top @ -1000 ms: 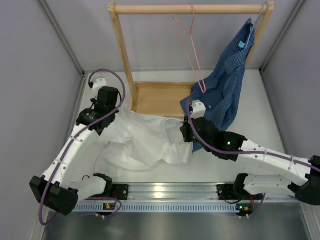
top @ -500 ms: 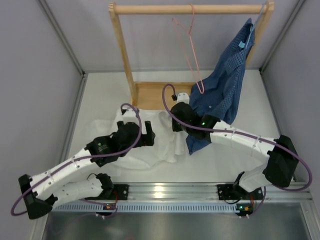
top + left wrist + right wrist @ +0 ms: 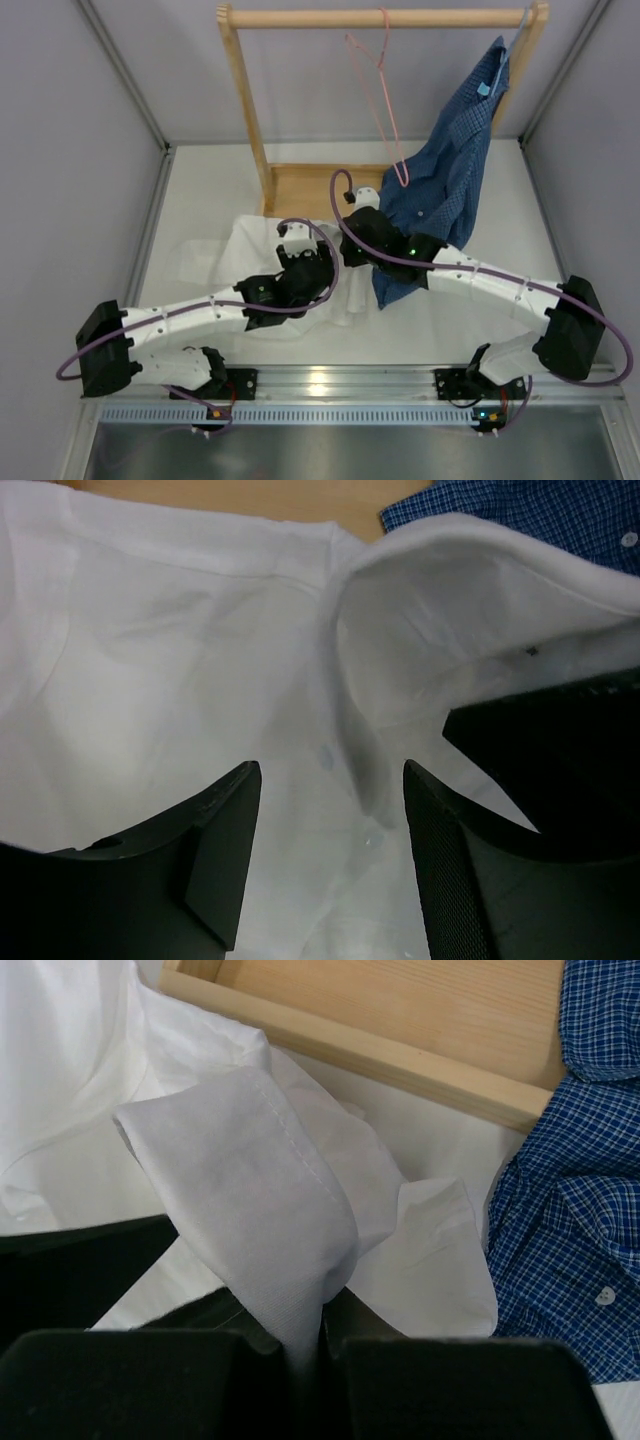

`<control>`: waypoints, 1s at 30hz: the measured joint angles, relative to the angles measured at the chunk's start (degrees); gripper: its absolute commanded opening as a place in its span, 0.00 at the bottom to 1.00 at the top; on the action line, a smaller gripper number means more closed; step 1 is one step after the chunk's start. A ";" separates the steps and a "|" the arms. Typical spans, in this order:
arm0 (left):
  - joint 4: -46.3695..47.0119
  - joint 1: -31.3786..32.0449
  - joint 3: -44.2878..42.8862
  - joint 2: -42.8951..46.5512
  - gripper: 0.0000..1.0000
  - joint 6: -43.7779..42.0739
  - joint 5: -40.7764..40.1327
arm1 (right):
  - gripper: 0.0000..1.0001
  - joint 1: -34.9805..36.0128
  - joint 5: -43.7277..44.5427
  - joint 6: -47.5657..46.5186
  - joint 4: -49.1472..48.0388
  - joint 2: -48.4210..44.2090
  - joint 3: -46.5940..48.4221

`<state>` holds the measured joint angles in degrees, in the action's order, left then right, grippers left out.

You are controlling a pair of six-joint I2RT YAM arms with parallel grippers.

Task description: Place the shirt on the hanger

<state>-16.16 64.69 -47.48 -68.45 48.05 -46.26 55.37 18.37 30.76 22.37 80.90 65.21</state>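
Your right gripper point(image 3: 322, 1328) clamped the shirt point(image 3: 250, 1180) by its collar edge; the left gripper point(image 3: 330, 800) stood open astride its front edge. The table point(image 3: 470, 325) showed lower right.

**Q:** Overhead view: how is it lit?
**A:** Brightly and evenly from above. Only faint, soft-edged shadows lie under the arms point(image 3: 190, 315) on the table point(image 3: 200, 190). One glare spot sits on the metal rail point(image 3: 318, 378). Focus is sharp throughout, and the wall edges splay outward toward the corners.

**Q:** And the wrist views?
**A:** Left wrist: the shirt point(image 3: 150, 660) is close to washed out, its folds marked by pale grey shading alone. The left fingers point(image 3: 225, 860) are dark, soft and out of focus. Right wrist: the shirt's weave and stitching are crisp, as is the blue shirt point(image 3: 570, 1210). The right fingers point(image 3: 450, 1390) along the bottom edge are blurred and underexposed, almost featureless black.
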 measured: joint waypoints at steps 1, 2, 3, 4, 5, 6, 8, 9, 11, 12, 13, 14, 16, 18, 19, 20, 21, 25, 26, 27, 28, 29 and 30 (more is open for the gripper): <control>1.03 -0.22 0.00 -0.63 0.62 -0.20 -0.33 | 0.00 0.00 -0.46 0.09 -0.13 -0.94 -0.52; 2.45 -0.68 0.02 -1.33 0.61 -0.46 -0.55 | 0.00 0.00 -0.92 0.20 -0.42 -1.84 -1.11; 3.89 -1.27 0.02 -1.86 0.58 -0.81 -0.50 | 0.00 0.00 -1.29 0.33 -0.50 -2.45 -1.49; 5.18 -2.01 0.02 -2.23 0.51 -1.01 -0.42 | 0.00 0.00 -1.88 0.37 -0.66 -3.13 -1.88; 6.36 -2.82 0.02 -2.56 0.44 -0.98 -0.26 | 0.00 0.00 -2.21 0.37 -0.74 -3.58 -2.14; 7.39 -3.67 0.02 -2.91 0.39 -1.20 -0.09 | 0.00 0.00 -2.62 0.37 -0.94 -3.85 -2.27; 9.05 -5.05 0.07 -3.76 0.24 -1.44 0.26 | 0.00 0.00 -3.37 0.42 -1.66 -4.04 -2.60; 9.86 -5.75 0.07 -4.26 0.17 -1.33 0.44 | 0.00 0.00 -3.63 0.42 -1.70 -4.04 -2.69; 11.37 -6.60 0.33 -5.16 0.00 -1.49 0.98 | 0.00 0.02 -4.13 0.42 -2.08 -4.04 -3.04; 11.98 -6.73 0.52 -5.35 0.00 -1.57 1.55 | 0.00 0.02 -4.28 0.42 -2.38 -4.04 -3.26; 12.46 -6.80 0.81 -5.35 0.00 -1.99 2.14 | 0.00 0.00 -4.31 0.39 -2.60 -4.04 -3.41; 12.85 -6.82 1.07 -5.22 0.00 -2.29 2.75 | 0.02 0.00 -4.39 0.35 -2.80 -4.04 -3.63; 13.09 -6.82 1.81 -4.31 0.00 -2.64 4.70 | 0.42 -0.09 -4.52 0.22 -2.84 -4.04 -3.78; 11.32 -6.91 2.43 -2.16 0.00 -3.17 6.86 | 0.51 -0.31 -4.87 -0.98 -2.95 -4.04 -3.80; 10.05 -6.95 2.43 -1.09 0.00 -3.41 7.85 | 0.53 -0.37 -5.53 -1.75 -2.93 -4.04 -3.80; 8.61 -7.19 2.38 0.44 0.00 -3.74 9.09 | 0.54 -0.42 -6.14 -2.67 -2.75 -4.09 -3.80; 6.60 -7.34 2.34 2.32 0.00 -4.31 10.49 | 0.55 -0.44 -6.88 -3.43 -2.43 -4.33 -3.80; 0.55 -8.83 1.99 8.13 0.00 -5.99 14.99 | 0.58 -0.44 -9.09 -6.01 0.22 -8.74 -3.41; -0.76 -9.16 1.79 9.44 0.00 -6.40 15.91 | 0.58 -0.44 -9.35 -6.86 1.62 -10.71 -2.73; -1.92 -9.46 1.64 10.62 0.00 -6.82 17.00 | 0.58 -0.44 -9.27 -7.56 2.62 -12.33 -1.84; -2.89 -9.60 1.53 11.69 0.00 -7.30 17.73 | 0.58 -0.44 -8.98 -8.41 4.15 -14.14 -0.07; -3.74 -9.62 1.46 12.61 0.00 -7.61 18.56 | 0.57 -0.44 -8.37 -9.38 5.84 -15.43 2.49; -4.42 -9.64 1.44 13.27 0.00 -7.82 19.10 | 0.57 -0.44 -7.17 -10.54 7.28 -16.15 5.66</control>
<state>-20.58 55.05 -46.04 -55.18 40.23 -27.16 54.94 11.20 20.23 29.65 64.75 70.87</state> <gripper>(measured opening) 0.024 0.578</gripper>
